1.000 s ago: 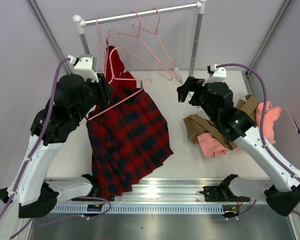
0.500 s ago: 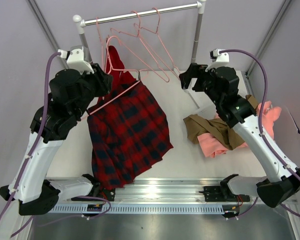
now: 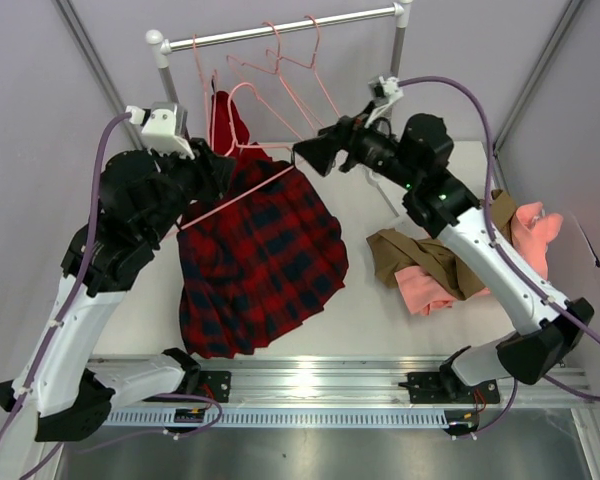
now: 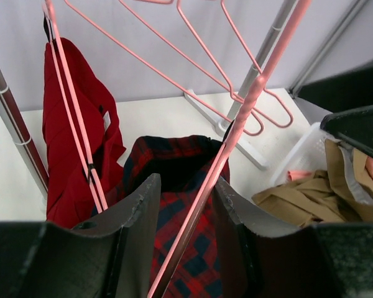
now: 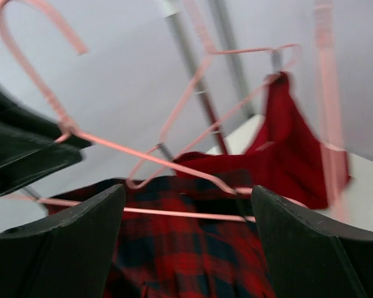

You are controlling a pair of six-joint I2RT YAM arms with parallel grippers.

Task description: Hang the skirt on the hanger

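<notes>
The red and navy plaid skirt (image 3: 260, 260) hangs from a pale-pink hanger (image 3: 240, 195) and spreads over the white table. My left gripper (image 3: 212, 165) is shut on the hanger near its upper left part. In the left wrist view the hanger's bar (image 4: 236, 124) runs slantwise between the jaws of the left gripper (image 4: 186, 183), with the skirt (image 4: 174, 205) below. My right gripper (image 3: 310, 152) is open and empty, just off the hanger's right end. In the right wrist view, that gripper (image 5: 188, 189) faces the hanger (image 5: 174, 213) and skirt (image 5: 193, 254).
A clothes rail (image 3: 280, 30) stands at the back with several empty pink hangers (image 3: 290, 80) and a plain red garment (image 3: 230, 125). Tan and pink clothes (image 3: 450, 260) lie in a heap at the right. Rack posts stand at the back left and back right.
My right arm has swung left and up, from above the heap of clothes to the hanger's right end. My left arm has raised the hanger, and the skirt's hem has lifted off the front edge.
</notes>
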